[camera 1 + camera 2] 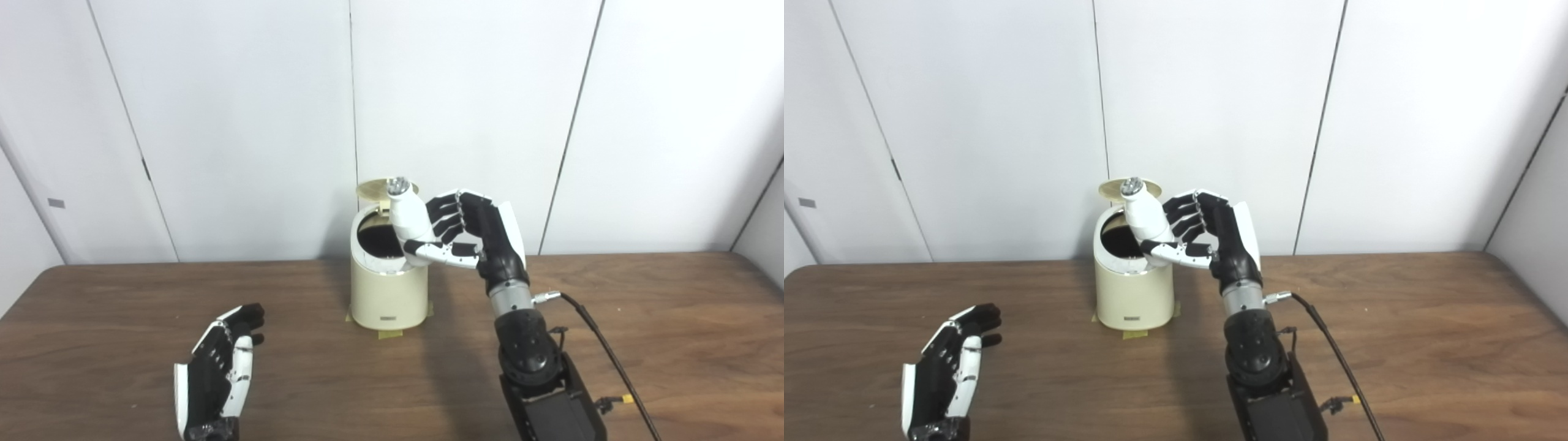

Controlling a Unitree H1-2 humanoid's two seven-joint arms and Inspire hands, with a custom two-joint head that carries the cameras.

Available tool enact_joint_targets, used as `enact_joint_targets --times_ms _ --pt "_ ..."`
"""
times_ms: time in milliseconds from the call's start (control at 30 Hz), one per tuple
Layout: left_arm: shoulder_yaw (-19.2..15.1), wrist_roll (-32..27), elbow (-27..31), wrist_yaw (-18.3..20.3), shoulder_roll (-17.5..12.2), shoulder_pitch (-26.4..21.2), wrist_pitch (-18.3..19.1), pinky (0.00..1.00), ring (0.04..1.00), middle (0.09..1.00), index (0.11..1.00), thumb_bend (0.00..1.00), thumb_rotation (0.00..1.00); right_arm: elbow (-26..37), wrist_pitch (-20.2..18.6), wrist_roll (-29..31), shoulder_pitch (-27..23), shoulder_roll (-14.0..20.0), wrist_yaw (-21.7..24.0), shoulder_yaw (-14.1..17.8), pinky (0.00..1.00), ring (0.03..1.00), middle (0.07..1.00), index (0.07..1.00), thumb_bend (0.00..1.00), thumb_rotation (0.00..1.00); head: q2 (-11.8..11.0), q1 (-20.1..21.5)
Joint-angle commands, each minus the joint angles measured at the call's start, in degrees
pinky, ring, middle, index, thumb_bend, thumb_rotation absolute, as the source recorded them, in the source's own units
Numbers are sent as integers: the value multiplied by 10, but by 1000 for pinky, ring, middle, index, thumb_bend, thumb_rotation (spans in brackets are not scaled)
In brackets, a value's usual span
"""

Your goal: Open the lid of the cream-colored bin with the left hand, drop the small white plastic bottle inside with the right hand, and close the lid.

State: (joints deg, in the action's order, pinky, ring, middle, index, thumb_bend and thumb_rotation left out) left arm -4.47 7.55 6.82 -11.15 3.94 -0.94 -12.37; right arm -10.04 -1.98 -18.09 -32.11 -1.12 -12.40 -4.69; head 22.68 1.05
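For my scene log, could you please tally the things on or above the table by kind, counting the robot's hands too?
Bins: 1, the cream bin, lid up.
Bottles: 1, the white bottle, held over the bin's opening.
Hands: 2, the left hand partly closed and the right hand holding the bottle.
Total: 4.

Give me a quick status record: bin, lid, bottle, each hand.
bin: cream-colored bin upright on the table, yellow tape at its base
lid: lid raised, opening exposed
bottle: white plastic bottle tilted over the bin's opening, not yet released
right hand: right hand beside the bin's top, fingers wrapped on the bottle
left hand: left hand partly closed, low over the table, away from the bin
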Motion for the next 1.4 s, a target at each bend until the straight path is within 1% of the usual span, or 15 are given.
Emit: enact_joint_targets --times_ms 0,200,333,433,600,867,1033,1167,1367 --pt "2 0 4 -3 2 -13 -26 662 720 710 685 229 569 3 41 -9 -36 -5 -20 0 349 431 485 503 516 0 0 1" --pt "1 4 4 -3 -1 -12 -27 662 719 711 690 221 581 -46 99 -18 -54 -19 -65 3 365 436 495 494 516 0 -2 3" --pt "1 6 2 -4 -2 -12 -30 663 721 712 691 221 590 -72 111 -26 -67 -25 -86 4 362 433 494 498 516 0 -4 2" --pt "1 7 0 -5 -2 -12 -32 668 722 712 691 218 587 -88 120 -18 -74 -30 -93 5 368 434 492 498 516 0 -5 1" --pt "2 4 1 -4 -2 -12 -31 677 724 712 690 224 595 -127 153 -9 -86 -38 -112 10 389 442 494 488 516 0 -7 -1" --pt "1 6 2 -6 -1 -11 -38 672 723 710 686 218 586 -200 211 2 -105 -43 -129 14 400 445 494 485 516 0 -8 -7" --pt "2 6 12 -6 1 -8 -30 678 726 712 687 225 580 -225 226 2 -106 -45 -131 10 399 445 491 486 516 0 -7 -10" --pt "1 5 13 -8 2 -7 -34 676 725 711 688 219 579 -239 232 -1 -105 -46 -133 9 396 444 490 488 516 0 -7 -11" --pt "1 12 13 -11 3 -7 -38 664 717 706 684 212 573 -271 261 -4 -107 -44 -141 5 398 444 491 486 517 0 -8 -17"
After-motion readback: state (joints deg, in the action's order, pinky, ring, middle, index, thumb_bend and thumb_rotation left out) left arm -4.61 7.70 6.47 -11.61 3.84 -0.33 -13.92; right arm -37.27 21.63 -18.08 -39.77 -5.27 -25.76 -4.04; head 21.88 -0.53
